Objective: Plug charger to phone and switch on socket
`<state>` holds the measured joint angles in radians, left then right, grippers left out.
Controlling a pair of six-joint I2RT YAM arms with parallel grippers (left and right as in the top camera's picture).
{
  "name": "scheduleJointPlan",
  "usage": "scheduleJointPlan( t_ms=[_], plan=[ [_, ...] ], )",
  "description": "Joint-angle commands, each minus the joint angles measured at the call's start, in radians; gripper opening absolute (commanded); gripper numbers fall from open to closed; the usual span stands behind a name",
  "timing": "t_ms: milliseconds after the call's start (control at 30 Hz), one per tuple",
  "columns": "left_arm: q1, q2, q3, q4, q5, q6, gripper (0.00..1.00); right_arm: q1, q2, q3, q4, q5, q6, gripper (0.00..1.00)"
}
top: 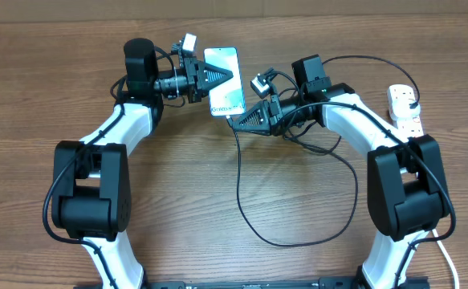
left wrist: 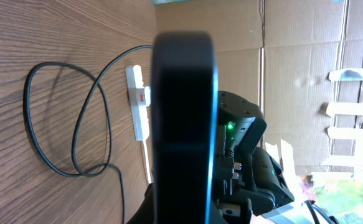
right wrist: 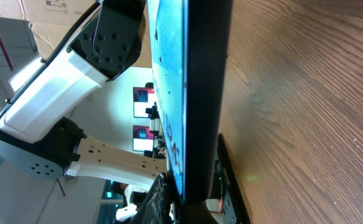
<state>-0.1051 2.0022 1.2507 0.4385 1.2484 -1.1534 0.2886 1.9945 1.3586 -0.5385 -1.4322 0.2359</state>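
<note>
The left hand (top: 220, 78) clamped the phone (top: 224, 100) while the right hand (top: 238, 120) pinched the charger (top: 239, 177) at its edge; plugging seemed unfinished, and the socket (top: 404, 107) not yet switched.

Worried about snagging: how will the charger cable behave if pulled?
Likely floppy: the charger lies in loose loops on the table. Probably light, since it is thin. Its slack should run out before the socket gets tugged.

White-shelled arms (top: 118, 128) with black joints (top: 89, 197), black cables (top: 49, 201), seemingly a green LED (left wrist: 230, 126).
</note>
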Motion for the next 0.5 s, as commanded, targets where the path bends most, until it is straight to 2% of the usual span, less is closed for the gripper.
scheduleJointPlan(
  t_ms=[0,467],
  plan=[
    [-0.006,0.0,0.01,0.007,0.031,0.004,0.04,-0.009,-0.031,0.022,0.01,-0.001,0.004,0.04],
    [-0.005,0.0,0.01,0.008,-0.021,-0.009,0.04,-0.01,-0.031,0.022,0.01,-0.001,0.004,0.04]
  ],
)
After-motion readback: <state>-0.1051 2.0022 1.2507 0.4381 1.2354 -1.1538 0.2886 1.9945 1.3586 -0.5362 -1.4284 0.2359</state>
